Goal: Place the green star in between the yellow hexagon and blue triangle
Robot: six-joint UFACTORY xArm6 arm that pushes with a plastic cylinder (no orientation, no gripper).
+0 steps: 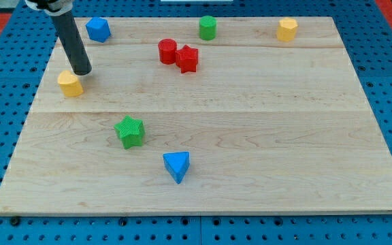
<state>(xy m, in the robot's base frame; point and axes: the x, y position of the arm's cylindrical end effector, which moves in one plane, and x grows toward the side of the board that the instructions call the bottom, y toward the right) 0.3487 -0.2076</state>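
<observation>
no fingers here, so nothing held. my tip (82,71) sits far left, just beside a yellow block (69,83). green star (130,131) lies left of the near blue triangle (177,165), roughly between them; final position unconfirmed.

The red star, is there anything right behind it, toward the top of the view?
A red cylinder sits against the red star on its upper-left side, apparently touching. The star covers part of the cylinder's lower right side, so the contact itself can't be seen.
</observation>
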